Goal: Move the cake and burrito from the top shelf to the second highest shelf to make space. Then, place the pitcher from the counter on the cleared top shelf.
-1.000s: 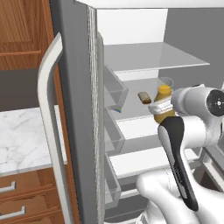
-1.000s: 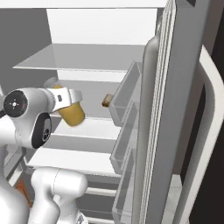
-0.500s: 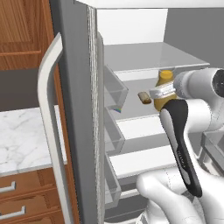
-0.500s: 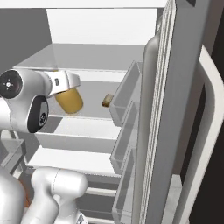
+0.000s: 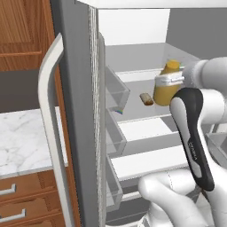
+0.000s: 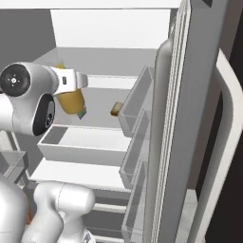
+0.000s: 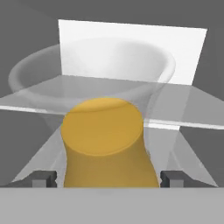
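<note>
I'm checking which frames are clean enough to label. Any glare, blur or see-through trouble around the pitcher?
Hand view: the pitcher sits so close that its clear rim is a faint ghost over the shelf edge, hard to trace. Left base view: even lighting, the pitcher crisp but partly behind the hand. Right base view: sharp, no glare; the burrito is small.

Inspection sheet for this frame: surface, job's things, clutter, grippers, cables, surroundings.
Surface: top shelf bare where visible; second highest shelf carries the food.
Job's things: pitcher in the gripper, in front of the fridge shelves; burrito on the second highest shelf; cake, a striped tip seen past the door bin.
Clutter: nothing seen.
Grippers: gripper wide, fingertips either side of the pitcher.
Cables: nothing seen.
Surroundings: open fridge door, marbled counter.
</note>
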You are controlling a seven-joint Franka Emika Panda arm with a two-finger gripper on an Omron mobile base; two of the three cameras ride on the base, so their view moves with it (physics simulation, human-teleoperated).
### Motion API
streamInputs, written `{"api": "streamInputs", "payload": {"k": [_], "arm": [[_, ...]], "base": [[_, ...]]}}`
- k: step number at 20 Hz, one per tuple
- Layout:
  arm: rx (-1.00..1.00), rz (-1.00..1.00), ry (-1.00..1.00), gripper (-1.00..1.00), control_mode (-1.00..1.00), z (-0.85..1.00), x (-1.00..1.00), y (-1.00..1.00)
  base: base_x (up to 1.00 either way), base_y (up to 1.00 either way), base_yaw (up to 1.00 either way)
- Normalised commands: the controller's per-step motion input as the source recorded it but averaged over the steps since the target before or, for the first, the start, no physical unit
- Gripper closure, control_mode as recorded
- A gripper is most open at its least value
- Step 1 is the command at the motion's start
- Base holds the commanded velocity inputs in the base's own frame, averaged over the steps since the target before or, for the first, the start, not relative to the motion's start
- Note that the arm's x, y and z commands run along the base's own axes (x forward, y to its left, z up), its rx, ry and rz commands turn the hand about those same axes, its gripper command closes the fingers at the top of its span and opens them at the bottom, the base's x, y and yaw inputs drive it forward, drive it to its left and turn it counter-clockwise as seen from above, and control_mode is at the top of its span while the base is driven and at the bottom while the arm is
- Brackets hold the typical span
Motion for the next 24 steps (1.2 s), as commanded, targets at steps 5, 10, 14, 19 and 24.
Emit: {"api": "streamInputs", "payload": {"k": [5,10,14,19,24], "arm": [[0.01,0.0,-0.2,1.0,-1.0,0.72,0.0,0.0],[0.0,0.0,-0.02,1.0,-1.0,0.75,0.0,0.0],[0.01,0.0,0.09,1.0,-1.0,0.38,0.21,-0.04],[0.07,0.0,0.08,1.0,-1.0,0.03,0.44,-0.14],[0.09,0.01,-0.01,1.0,-1.0,-0.42,0.41,-0.14]], "base": [[0.0,0.0,0.0],[0.0,0.0,0.0],[0.0,0.0,0.0],[0.0,0.0,0.0],[0.0,0.0,0.0]]}}
